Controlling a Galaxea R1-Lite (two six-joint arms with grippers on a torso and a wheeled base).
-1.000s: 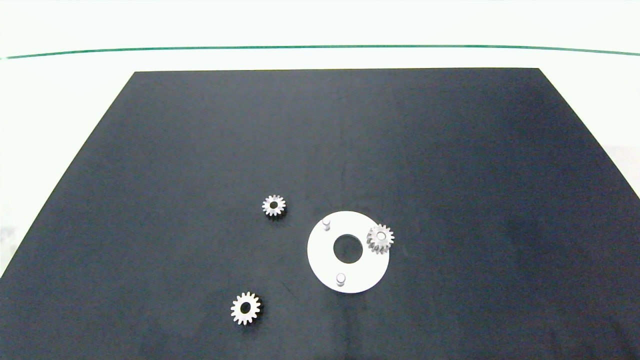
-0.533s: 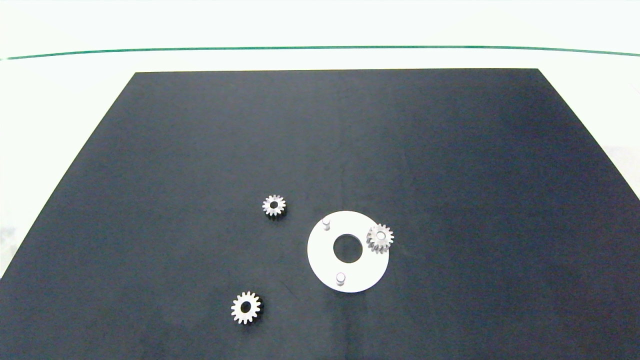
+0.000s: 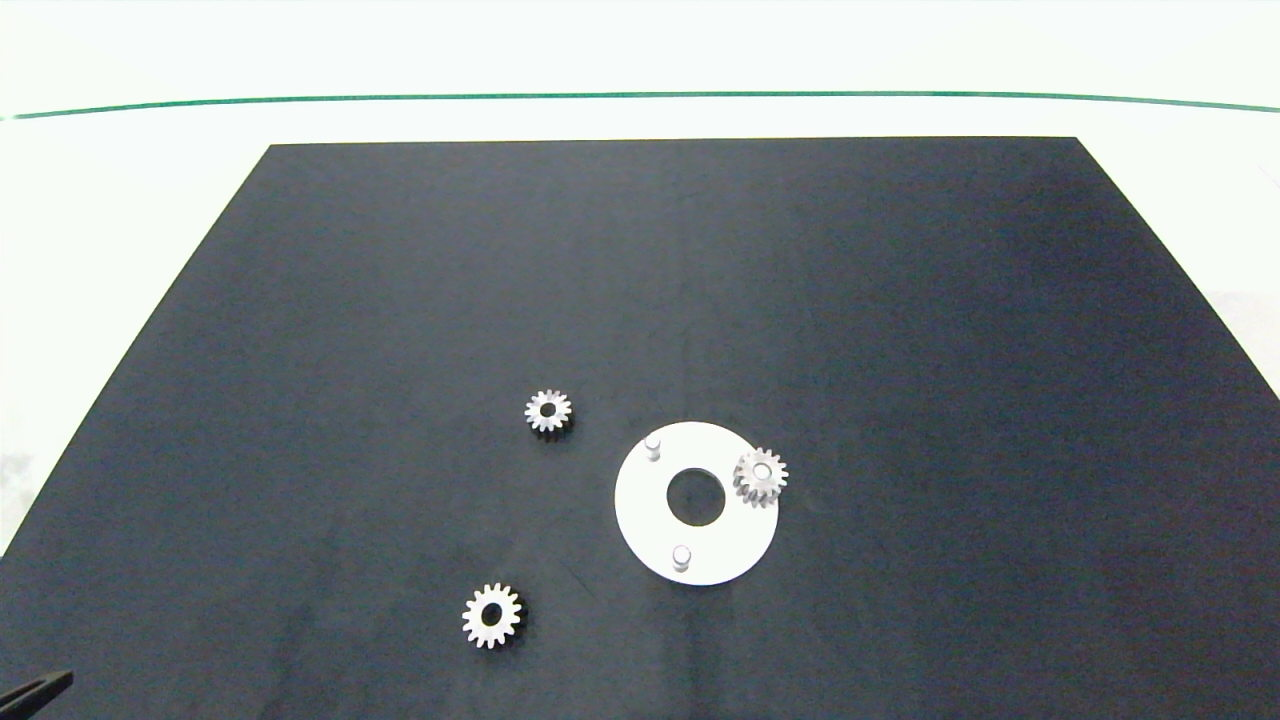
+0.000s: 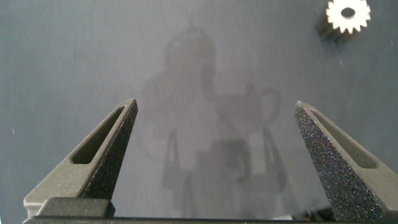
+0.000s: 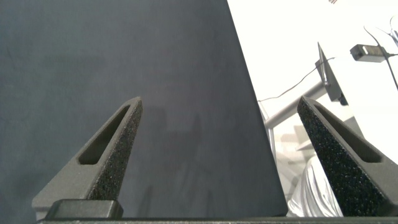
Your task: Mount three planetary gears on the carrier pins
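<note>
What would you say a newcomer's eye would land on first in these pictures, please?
Most likely the white disc near the middle of the dark mat, with one silvery gear already seated on its right-hand pin and two pins bare. Next, two loose gears lie flat on the mat to the disc's left, one farther and one nearer. The left gripper hangs open above the mat.

Flat black rectangular mat point(image 3: 640, 300) over pale white tabletop point(image 3: 120, 200); thin green line point(image 3: 640, 96) along far edge, bright light.
</note>
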